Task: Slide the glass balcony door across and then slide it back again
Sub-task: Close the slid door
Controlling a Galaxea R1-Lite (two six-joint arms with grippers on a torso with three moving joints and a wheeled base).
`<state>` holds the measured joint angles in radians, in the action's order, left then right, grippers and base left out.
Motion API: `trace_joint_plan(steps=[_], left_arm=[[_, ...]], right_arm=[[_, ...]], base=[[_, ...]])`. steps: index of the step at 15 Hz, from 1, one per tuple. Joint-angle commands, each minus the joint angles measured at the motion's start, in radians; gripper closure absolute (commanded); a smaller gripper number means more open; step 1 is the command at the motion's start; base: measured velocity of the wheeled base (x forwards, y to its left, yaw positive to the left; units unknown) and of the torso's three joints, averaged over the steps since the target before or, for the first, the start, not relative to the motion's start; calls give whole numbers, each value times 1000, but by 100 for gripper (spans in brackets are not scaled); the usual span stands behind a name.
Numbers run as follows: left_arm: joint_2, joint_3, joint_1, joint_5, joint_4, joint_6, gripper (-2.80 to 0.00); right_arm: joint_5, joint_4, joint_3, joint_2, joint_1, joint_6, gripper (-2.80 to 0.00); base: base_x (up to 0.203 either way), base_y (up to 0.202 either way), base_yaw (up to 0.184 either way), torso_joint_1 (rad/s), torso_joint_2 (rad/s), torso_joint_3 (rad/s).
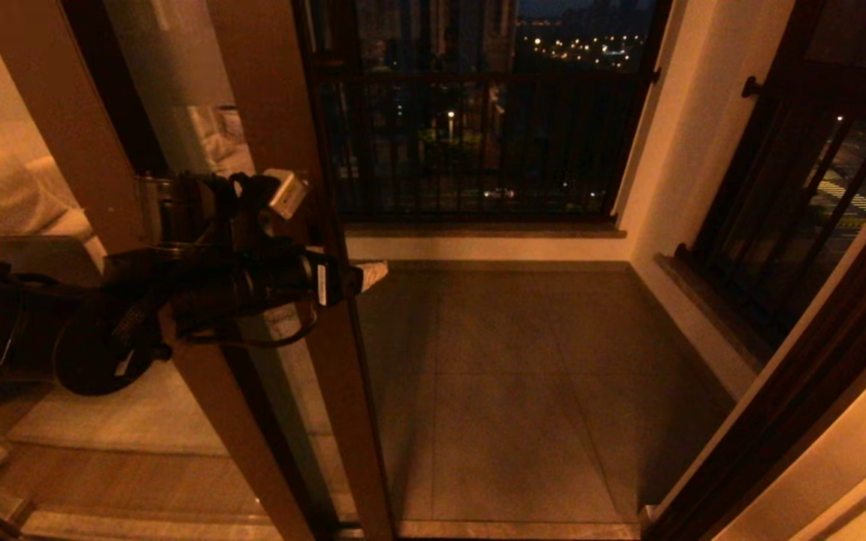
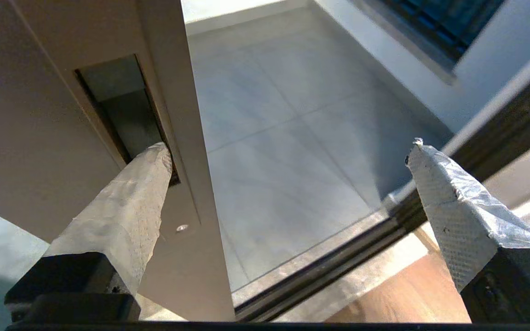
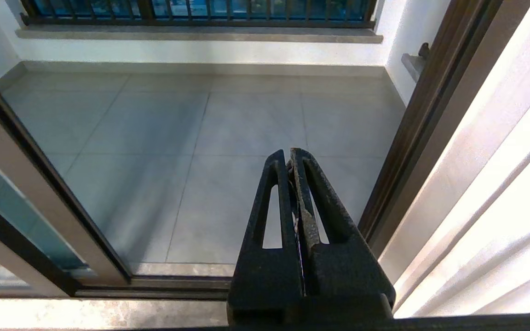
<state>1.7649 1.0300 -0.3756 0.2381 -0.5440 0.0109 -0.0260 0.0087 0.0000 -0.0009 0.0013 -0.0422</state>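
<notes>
At the nine o'clock side of the head view, the left gripper (image 1: 361, 276) is reaching across the stile of the glass balcony door (image 1: 290, 113), which is standing pushed over to that side and leaving the balcony floor (image 1: 508, 391) open to view. In the left wrist view the gripper is spread wide: one taped finger (image 2: 131, 202) is sitting with its tip in the recessed handle slot (image 2: 122, 110) of the stile, while the other finger (image 2: 449, 197) is hanging well apart in free air over the doorway. So the door is lying against one finger only, not clamped between the two.

Judging by the wide gap, the door is probably at or near the end of its first slide, and the return stroke is what remains; it is hard to say from the dim head view whether the panel has reached its stop. The next move is calling for the hooked finger to press sideways toward three o'clock, keeping its tip seated in the slot so it is not skidding out along the bottom track (image 2: 320, 271).

The right gripper (image 3: 291, 158) is out of sight of the head view, its fingers pressed together on nothing.
</notes>
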Motion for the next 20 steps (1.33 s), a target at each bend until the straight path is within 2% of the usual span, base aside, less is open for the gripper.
trace_joint_plan(steps=[1,11,15,18,20], left_arm=[[5,2,-8,-10,-2,0,-280],[31,20,-85,-10,-4,-2,-280],[42,36,-92,-15,-4,0,-280],[5,6,-86,-38,-4,-7,-280],[-17,-19,-70,-78,-3,-24,-280]], right_arm=[[0,-1,3,-1,0,-1,0],[-2,-1,3,-1,0,-1,0],[0,0,3,-1,0,-1,0],[0,-1,3,-1,0,-1,0],[0,0,3,-1,0,-1,0]], base=[[0,0,0,0,0,0],[0,0,0,0,0,0],[0,0,0,0,0,0],[0,0,0,0,0,0],[0,0,0,0,0,0]])
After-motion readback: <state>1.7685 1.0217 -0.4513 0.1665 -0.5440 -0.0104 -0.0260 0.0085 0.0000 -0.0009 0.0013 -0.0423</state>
